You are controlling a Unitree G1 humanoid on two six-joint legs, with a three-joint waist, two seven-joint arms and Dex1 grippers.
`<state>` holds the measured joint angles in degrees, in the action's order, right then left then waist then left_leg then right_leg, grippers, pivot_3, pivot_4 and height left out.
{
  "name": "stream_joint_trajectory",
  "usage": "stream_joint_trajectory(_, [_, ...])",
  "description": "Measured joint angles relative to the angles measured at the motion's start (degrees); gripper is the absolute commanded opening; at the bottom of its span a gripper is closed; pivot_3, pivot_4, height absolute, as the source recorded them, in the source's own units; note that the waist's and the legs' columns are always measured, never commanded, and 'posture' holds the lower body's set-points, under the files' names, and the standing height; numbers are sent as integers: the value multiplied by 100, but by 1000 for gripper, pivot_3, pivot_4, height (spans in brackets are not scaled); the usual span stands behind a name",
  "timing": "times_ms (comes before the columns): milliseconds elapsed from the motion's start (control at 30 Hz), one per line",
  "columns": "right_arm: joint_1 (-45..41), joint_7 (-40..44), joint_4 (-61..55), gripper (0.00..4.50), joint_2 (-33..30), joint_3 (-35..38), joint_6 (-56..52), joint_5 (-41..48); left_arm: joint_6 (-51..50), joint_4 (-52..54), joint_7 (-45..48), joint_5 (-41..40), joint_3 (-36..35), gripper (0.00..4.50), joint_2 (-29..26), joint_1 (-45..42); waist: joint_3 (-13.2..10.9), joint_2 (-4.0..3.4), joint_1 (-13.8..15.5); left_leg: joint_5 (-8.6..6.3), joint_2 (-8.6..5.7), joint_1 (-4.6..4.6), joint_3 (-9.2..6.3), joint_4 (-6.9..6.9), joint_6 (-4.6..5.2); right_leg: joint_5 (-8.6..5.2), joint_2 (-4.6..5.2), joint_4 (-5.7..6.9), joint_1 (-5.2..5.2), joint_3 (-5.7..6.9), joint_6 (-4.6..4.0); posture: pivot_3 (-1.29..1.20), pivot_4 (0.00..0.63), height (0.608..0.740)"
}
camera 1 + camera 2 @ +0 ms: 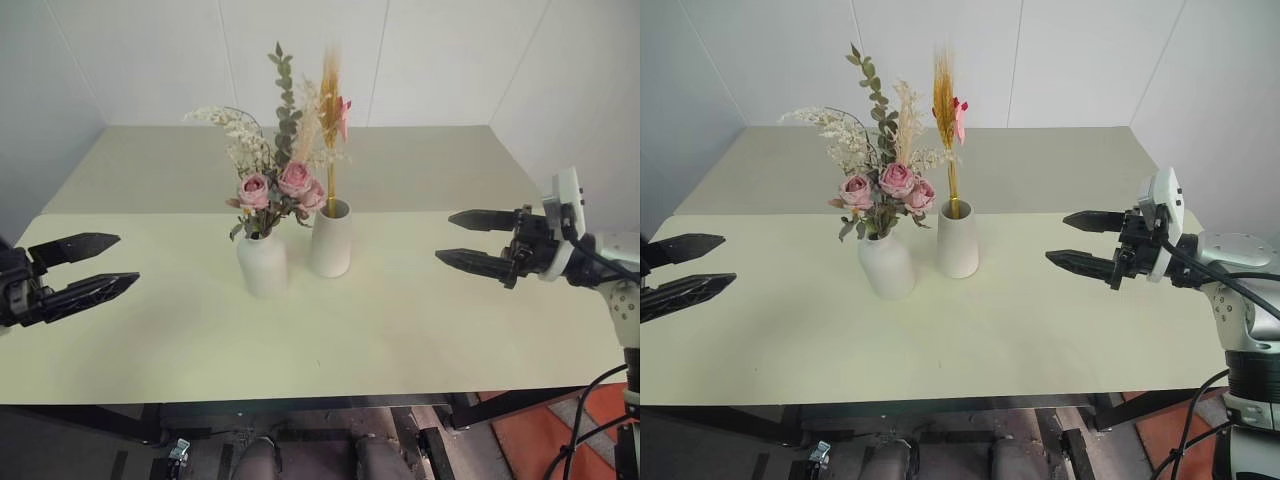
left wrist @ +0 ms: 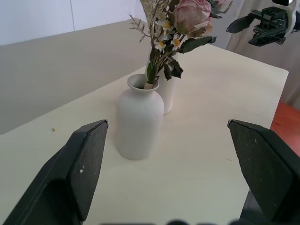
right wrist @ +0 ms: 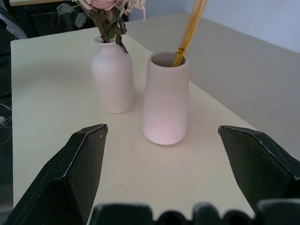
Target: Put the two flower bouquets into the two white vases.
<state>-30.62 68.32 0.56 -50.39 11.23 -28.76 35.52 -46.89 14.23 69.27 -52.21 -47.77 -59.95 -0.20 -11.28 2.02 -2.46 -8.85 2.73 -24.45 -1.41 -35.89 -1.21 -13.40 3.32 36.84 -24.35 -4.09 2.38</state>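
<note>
Rose bouquet [image 1: 268,190] sits in the short vase [image 1: 262,264]; yellow-stemmed bunch [image 1: 331,120] in the tall vase [image 1: 331,240] just beside it. Left hand [image 1: 85,268] and right hand [image 1: 472,241] hover wide, empty, flanking the short vase.

The left gripper [image 1: 88,265] sits at about nine o'clock in the head view. Its two black fingers [image 1: 78,245] are spread wide apart, one above the other, and they hold nothing. They point toward the middle, to three o'clock.

The right gripper [image 1: 458,240] sits at about three o'clock. Its black fingers [image 1: 480,219] are spread wide too and hold nothing. They point toward nine o'clock. Behind them comes a white and grey wrist, and the arm bends down toward five o'clock.
</note>
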Motion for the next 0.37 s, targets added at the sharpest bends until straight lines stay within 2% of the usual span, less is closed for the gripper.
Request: stream_joint_trajectory(367, [220, -316, 4, 4500, 96, 170, 2, -49, -216, 802, -881, -568, -461, 4453, 368, 248, 0, 0, 0, 0, 0, 7, 1, -1, 0, 0, -1, 3, 6, -2, 1, 0, 150, 740])
